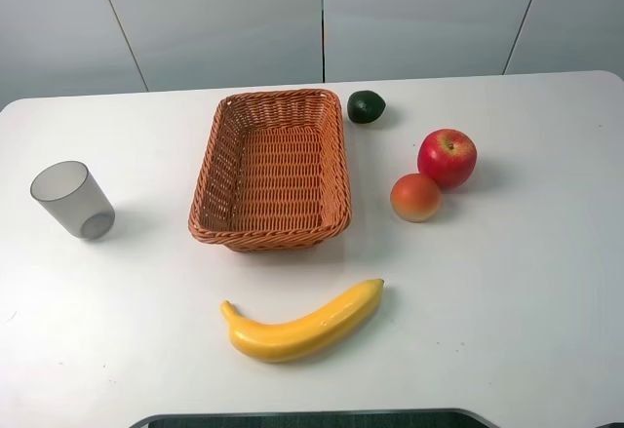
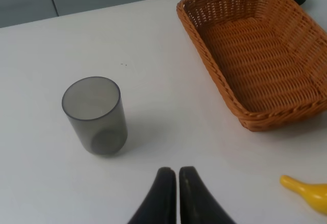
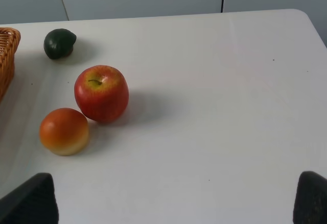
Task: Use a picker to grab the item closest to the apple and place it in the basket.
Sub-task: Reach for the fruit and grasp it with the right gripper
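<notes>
A red apple [image 1: 448, 158] stands at the right of the white table, and an orange-red round fruit [image 1: 416, 197] touches it on its near left side. The empty woven basket [image 1: 268, 170] lies in the middle. In the right wrist view the apple [image 3: 101, 92] and the round fruit [image 3: 64, 131] lie ahead of my right gripper [image 3: 176, 183]. That gripper is open wide, holds nothing, and shows only its dark fingertips [image 3: 30, 201] at the frame corners. My left gripper [image 2: 177, 173] is shut and empty over bare table, near a grey cup [image 2: 95, 114]. Neither gripper shows in the high view.
A dark green fruit [image 1: 367, 106] lies just past the basket's far right corner. A yellow banana [image 1: 304, 326] lies in front of the basket. The translucent grey cup [image 1: 72, 200] stands at the left. The table's [image 1: 546, 330] right edge is far from the apple.
</notes>
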